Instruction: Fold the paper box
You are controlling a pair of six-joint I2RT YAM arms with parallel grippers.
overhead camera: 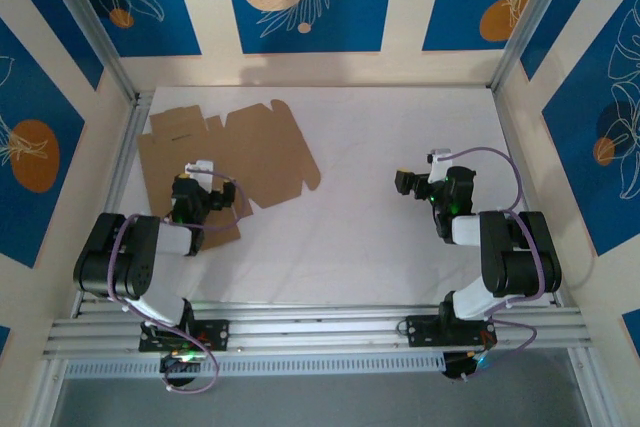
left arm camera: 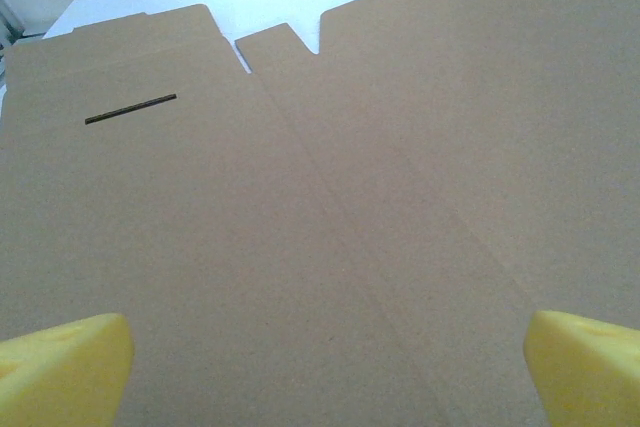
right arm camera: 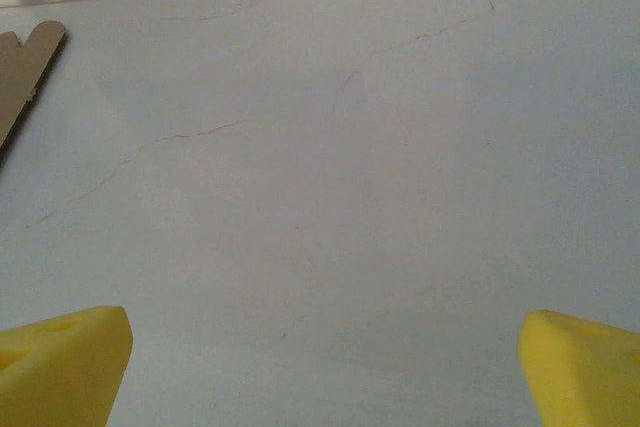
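Site: robot lab cell, we reckon. Evidence: alu frame rails [overhead camera: 320, 332], white tabletop [overhead camera: 360, 237], blue printed wall panels [overhead camera: 345, 17].

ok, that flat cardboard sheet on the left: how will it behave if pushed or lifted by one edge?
Probably light and quick to slide: the paper box lies flat, thin, on the smooth white table. Likely to hinge at its creases if lifted by one edge. Its loose flaps might buckle when pushed.
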